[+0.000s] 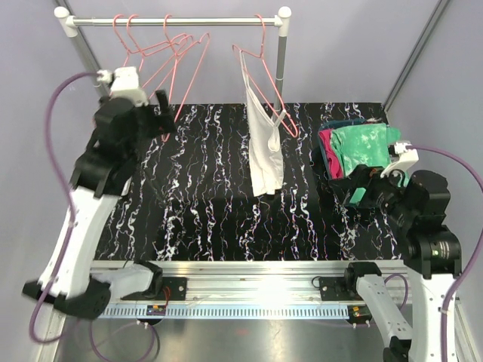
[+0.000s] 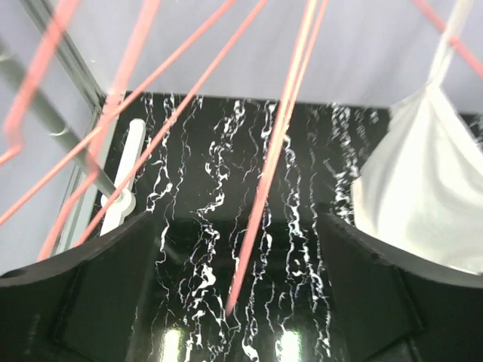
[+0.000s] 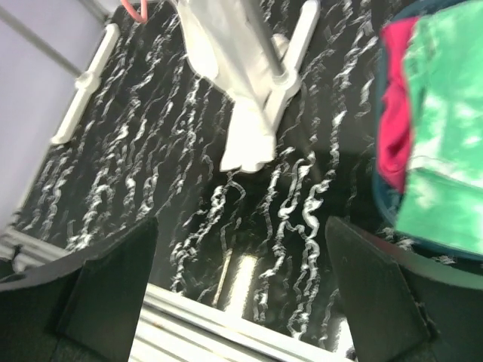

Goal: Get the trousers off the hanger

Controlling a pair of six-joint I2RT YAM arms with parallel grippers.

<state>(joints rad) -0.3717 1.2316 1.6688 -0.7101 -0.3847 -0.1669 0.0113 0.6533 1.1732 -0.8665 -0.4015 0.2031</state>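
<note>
Where the left gripper (image 1: 164,113) is raised beside the empty pink hangers (image 1: 170,49) on the rail (image 1: 177,21), its fingers (image 2: 113,264) stand wide apart and hold nothing. One hanger wire (image 2: 260,204) passes between them, and I cannot tell if it touches them. To the right of this gripper, well apart, the white garment (image 1: 264,143) hangs on its own hanger (image 1: 262,41); it seems to have thin straps. The right gripper (image 1: 356,188) is also spread wide and empty above the marbled black table (image 1: 211,219), with a pile of green and red clothes (image 1: 358,143) just ahead, on its right.
</note>
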